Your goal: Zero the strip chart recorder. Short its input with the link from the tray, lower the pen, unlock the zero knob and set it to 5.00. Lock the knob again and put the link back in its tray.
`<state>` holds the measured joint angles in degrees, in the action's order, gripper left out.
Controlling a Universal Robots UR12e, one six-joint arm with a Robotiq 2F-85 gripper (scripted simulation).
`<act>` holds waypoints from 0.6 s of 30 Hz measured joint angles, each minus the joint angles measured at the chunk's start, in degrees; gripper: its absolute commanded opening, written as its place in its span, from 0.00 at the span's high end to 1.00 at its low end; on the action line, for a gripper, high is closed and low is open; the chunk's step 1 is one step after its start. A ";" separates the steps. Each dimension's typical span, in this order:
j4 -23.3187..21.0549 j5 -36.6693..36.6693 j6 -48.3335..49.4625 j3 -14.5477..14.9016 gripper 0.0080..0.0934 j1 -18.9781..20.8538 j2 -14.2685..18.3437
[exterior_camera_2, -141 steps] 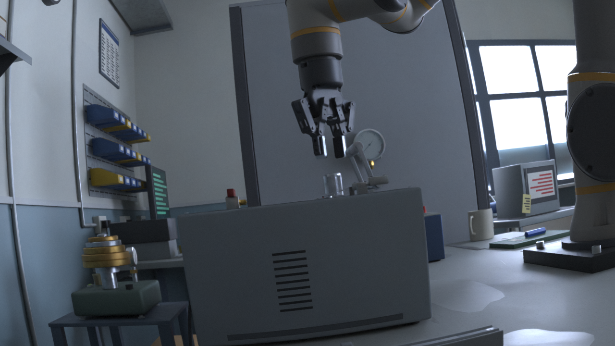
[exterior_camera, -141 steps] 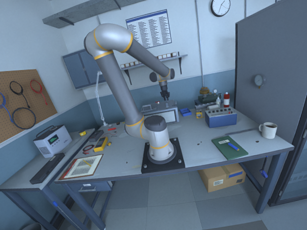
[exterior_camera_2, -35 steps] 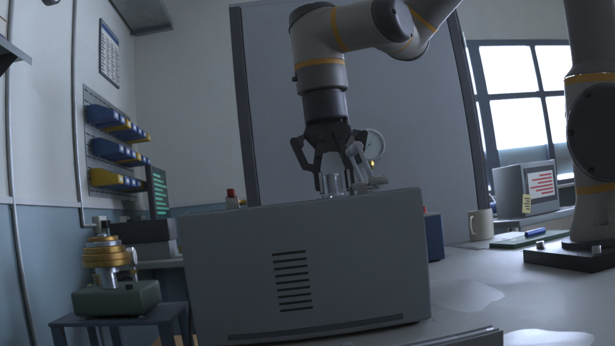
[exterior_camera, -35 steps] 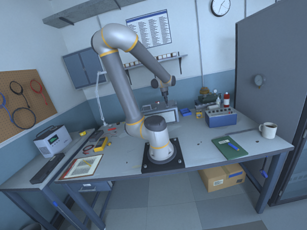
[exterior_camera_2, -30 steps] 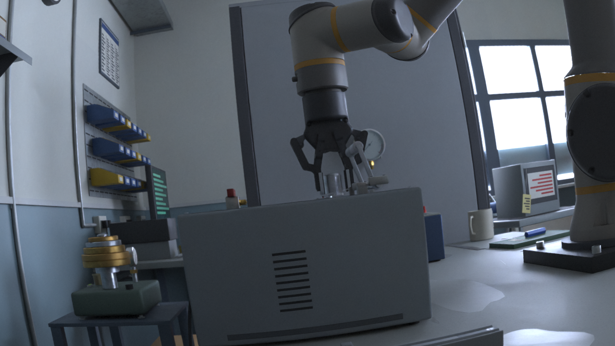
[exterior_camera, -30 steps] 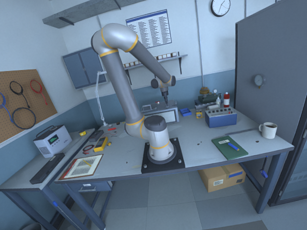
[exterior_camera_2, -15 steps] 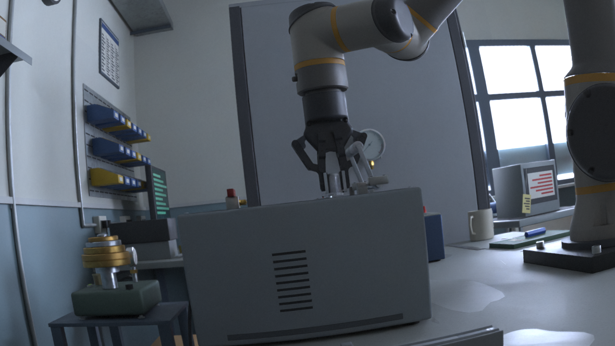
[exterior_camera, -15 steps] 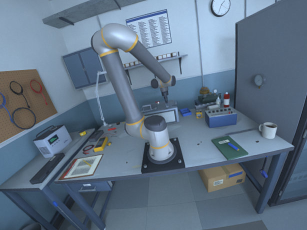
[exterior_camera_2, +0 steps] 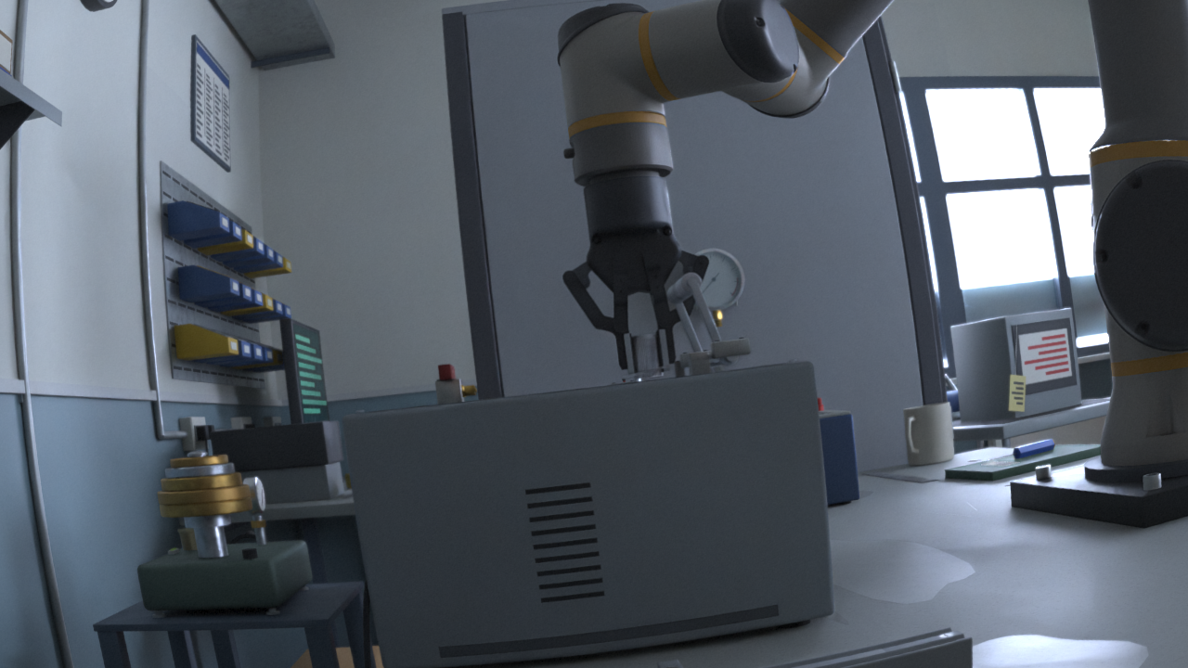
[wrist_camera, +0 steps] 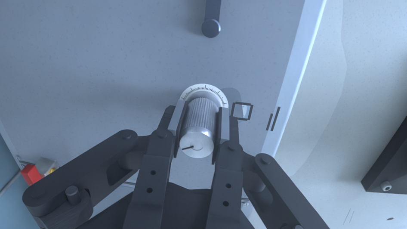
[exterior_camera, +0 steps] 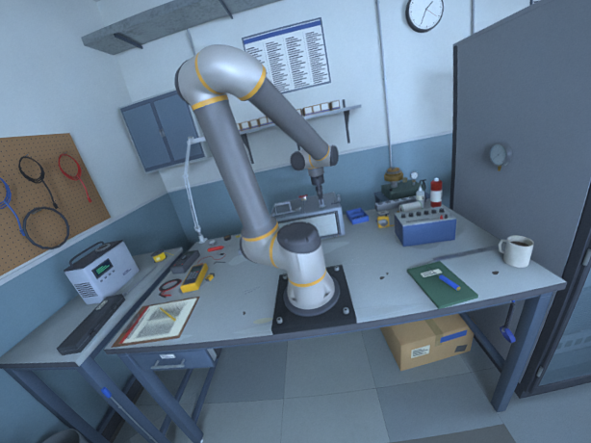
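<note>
The ribbed silver zero knob [wrist_camera: 199,125] stands upright on the top of the grey strip chart recorder [exterior_camera_2: 581,498], ringed by a white graduated dial. My gripper [wrist_camera: 199,128] comes straight down on it, and its two finger pads clamp the knob's ribbed sides. A black pointer line on the knob's cap points toward the left in the wrist camera. A small square window [wrist_camera: 241,111] sits just right of the dial. The red link [wrist_camera: 31,173] shows at the recorder's far corner. The blue tray [exterior_camera: 357,215] lies on the bench right of the recorder.
A blue instrument box [exterior_camera: 425,225] stands right of the tray, with a mug [exterior_camera: 517,250] and a green notebook [exterior_camera: 442,284] nearer the bench front. A dark lever [wrist_camera: 211,20] lies on the recorder top beyond the knob. The arm's base [exterior_camera: 310,293] stands in front of the recorder.
</note>
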<state>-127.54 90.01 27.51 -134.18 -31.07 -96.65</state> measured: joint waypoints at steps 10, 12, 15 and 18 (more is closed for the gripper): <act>0.01 -0.01 -15.78 0.00 1.00 0.00 0.00; 0.02 -0.01 -20.59 0.00 1.00 -0.01 0.00; 0.02 -0.01 -28.73 0.00 1.00 -0.01 0.00; 0.02 -0.01 -37.82 0.00 1.00 -0.01 0.00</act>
<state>-127.52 90.00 -10.32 -134.18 -31.08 -96.66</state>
